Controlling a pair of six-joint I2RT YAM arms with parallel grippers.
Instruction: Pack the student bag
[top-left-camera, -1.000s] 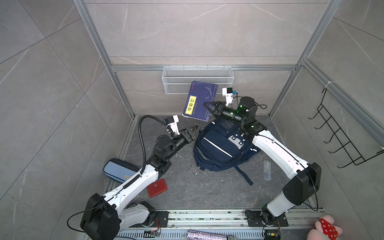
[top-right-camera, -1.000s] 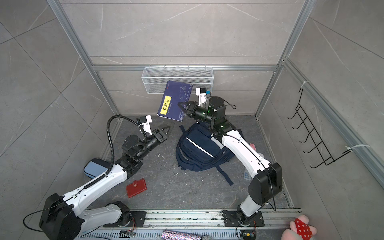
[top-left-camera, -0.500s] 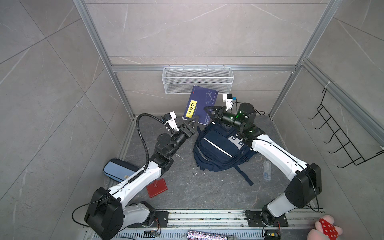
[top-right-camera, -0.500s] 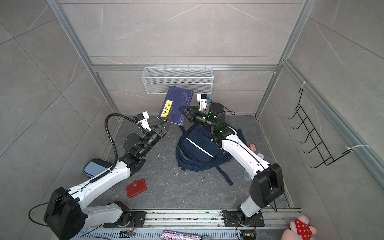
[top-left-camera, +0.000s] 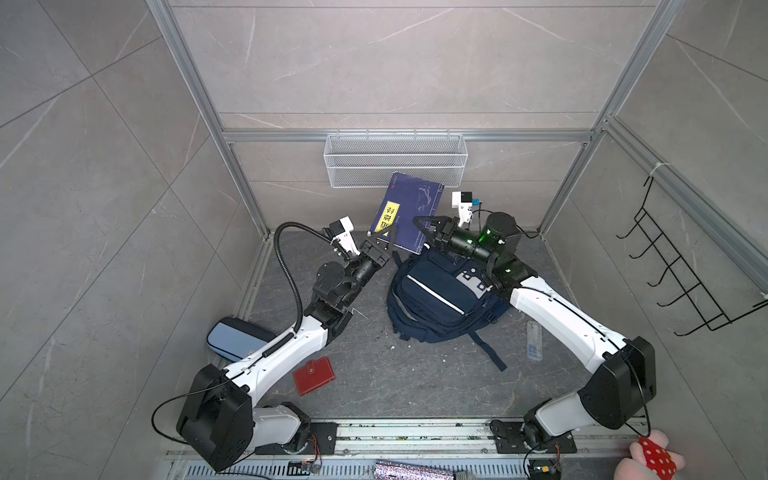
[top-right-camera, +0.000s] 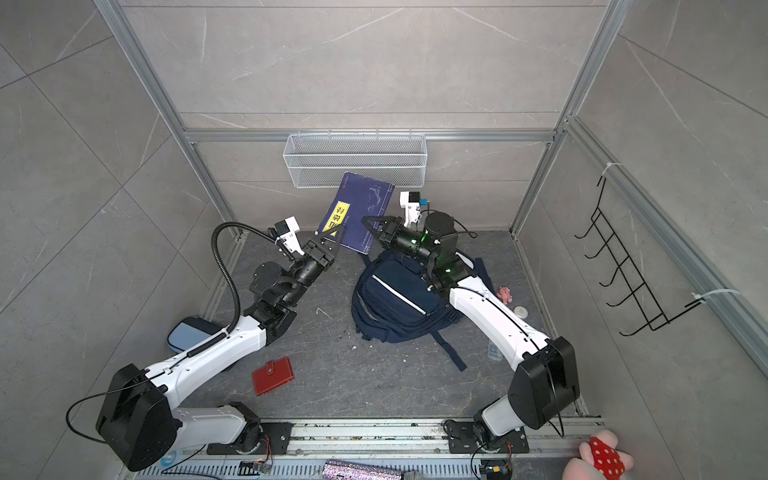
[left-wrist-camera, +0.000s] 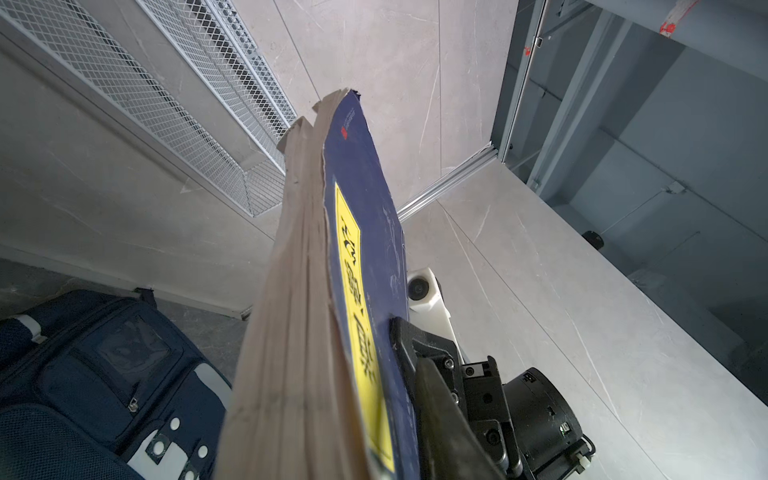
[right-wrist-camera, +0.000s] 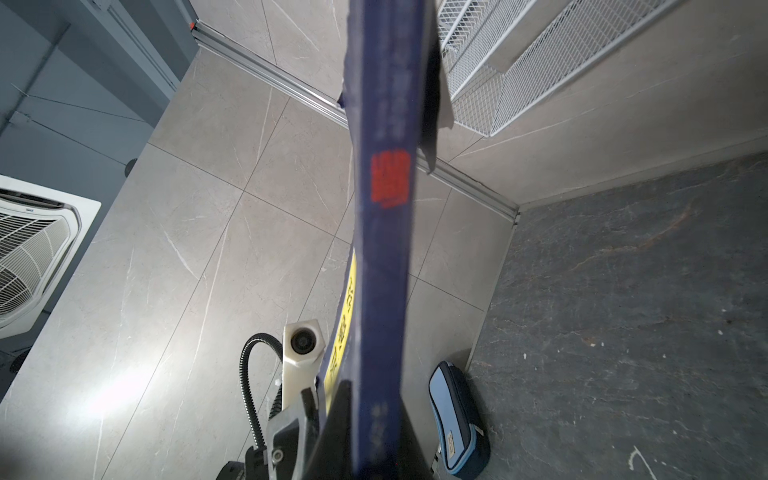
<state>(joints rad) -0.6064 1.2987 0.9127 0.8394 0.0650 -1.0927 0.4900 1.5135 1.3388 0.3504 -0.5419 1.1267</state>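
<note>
A dark blue book (top-left-camera: 411, 212) (top-right-camera: 361, 208) with a yellow label hangs tilted in the air in front of the back wall, just above the top of the student bag (top-left-camera: 440, 295) (top-right-camera: 399, 299), which lies on the floor. My right gripper (top-left-camera: 424, 232) (top-right-camera: 372, 226) is shut on the book's lower spine side (right-wrist-camera: 386, 208). My left gripper (top-left-camera: 384, 241) (top-right-camera: 332, 235) is closing on the book's lower page-edge corner. In the left wrist view one of its fingers (left-wrist-camera: 440, 424) lies flat against the cover (left-wrist-camera: 361, 249). The other finger is hidden behind the pages.
A light-blue pencil case (top-left-camera: 232, 338) (right-wrist-camera: 453, 419) and a red wallet (top-left-camera: 313, 376) lie on the floor by the left arm. A wire basket (top-left-camera: 395, 160) hangs on the back wall right behind the book. A clear plastic item (top-left-camera: 534, 340) lies under the right arm. A hook rack (top-left-camera: 681, 282) is on the right wall.
The right gripper has lowered the book toward the bag. The left gripper has reached up to the book's lower corner and is closing on it.
</note>
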